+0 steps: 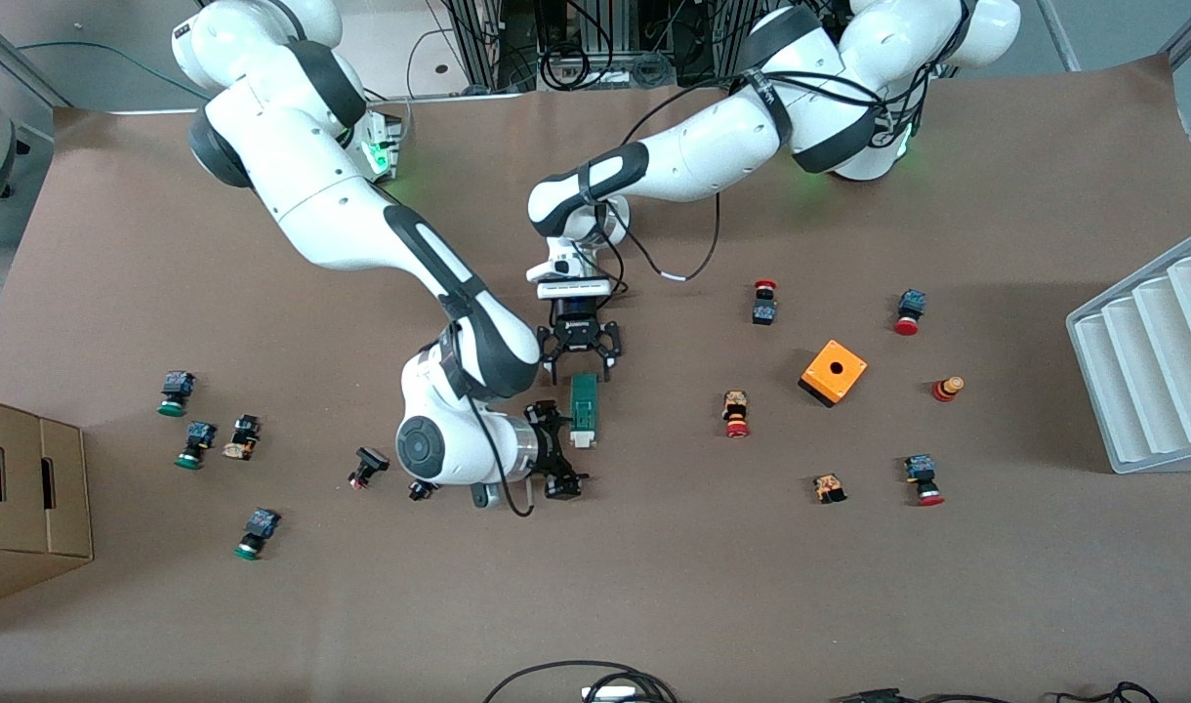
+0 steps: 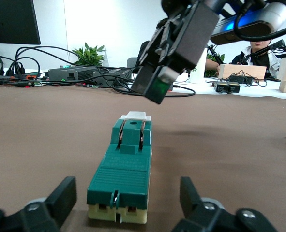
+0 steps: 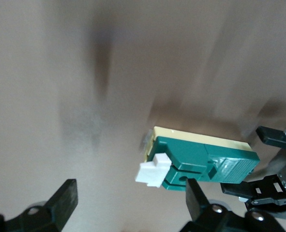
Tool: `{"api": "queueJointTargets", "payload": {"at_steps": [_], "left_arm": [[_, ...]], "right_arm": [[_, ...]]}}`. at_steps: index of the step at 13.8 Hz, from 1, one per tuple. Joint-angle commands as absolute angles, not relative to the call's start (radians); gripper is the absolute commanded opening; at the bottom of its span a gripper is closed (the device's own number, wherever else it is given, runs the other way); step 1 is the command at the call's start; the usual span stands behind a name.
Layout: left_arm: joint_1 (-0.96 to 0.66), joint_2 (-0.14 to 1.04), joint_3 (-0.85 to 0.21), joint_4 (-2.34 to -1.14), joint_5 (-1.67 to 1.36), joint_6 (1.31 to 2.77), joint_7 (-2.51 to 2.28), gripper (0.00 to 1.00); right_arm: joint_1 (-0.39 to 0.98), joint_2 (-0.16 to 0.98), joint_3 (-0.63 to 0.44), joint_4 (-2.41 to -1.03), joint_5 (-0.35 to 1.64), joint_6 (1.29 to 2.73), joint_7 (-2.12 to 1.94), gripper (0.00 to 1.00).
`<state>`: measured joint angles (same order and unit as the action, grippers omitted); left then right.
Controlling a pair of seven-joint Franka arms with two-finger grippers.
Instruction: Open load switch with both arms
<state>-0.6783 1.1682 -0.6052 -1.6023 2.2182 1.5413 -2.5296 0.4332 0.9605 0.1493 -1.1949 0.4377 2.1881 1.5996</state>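
The load switch [image 1: 584, 402] lies flat on the brown table, a narrow green block whose white piece [image 1: 583, 439] is at the end nearer the front camera. My left gripper [image 1: 579, 366] is low at the switch's farther end and open. In the left wrist view its fingers [image 2: 60, 198] stand either side of the switch [image 2: 126, 169], with a gap on each side. My right gripper [image 1: 561, 449] is open beside the white end. In the right wrist view the white piece [image 3: 152, 174] sits just off one of its fingertips [image 3: 196, 195], and nothing is gripped.
An orange box [image 1: 834, 371] and red-capped buttons [image 1: 764, 303] [image 1: 735, 414] lie toward the left arm's end, with a white ribbed tray [image 1: 1152, 351] at the table edge. Green-capped buttons [image 1: 176, 392] [image 1: 256, 532] and a cardboard box [image 1: 24, 488] are toward the right arm's end.
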Motion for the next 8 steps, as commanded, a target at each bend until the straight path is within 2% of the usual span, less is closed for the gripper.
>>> {"api": "queueJointTargets", "payload": {"at_steps": [1, 4, 5, 6, 8], "left_arm": [[-0.695, 1.195, -0.606, -1.569, 2.220, 1.543, -2.526, 0.78], [-0.693, 1.195, -0.611, -1.569, 2.218, 1.543, -2.531, 0.77], [-0.693, 1.195, -0.611, -1.569, 2.218, 1.543, -2.536, 0.71], [-0.693, 1.195, -0.611, -1.569, 2.218, 1.543, -2.539, 0.59], [-0.693, 1.195, -0.611, -1.569, 2.218, 1.543, -2.539, 0.59]], "right_arm": [[0.449, 1.005, 0.143, -1.149, 0.442, 2.206, 1.566, 0.95], [0.449, 1.005, 0.143, -1.149, 0.442, 2.198, 1.557, 0.84], [0.449, 1.002, 0.143, -1.149, 0.443, 2.191, 1.557, 0.79], [0.449, 0.999, 0.143, -1.149, 0.443, 2.181, 1.557, 0.74], [0.449, 0.993, 0.138, -1.149, 0.443, 2.163, 1.557, 0.72]]}}
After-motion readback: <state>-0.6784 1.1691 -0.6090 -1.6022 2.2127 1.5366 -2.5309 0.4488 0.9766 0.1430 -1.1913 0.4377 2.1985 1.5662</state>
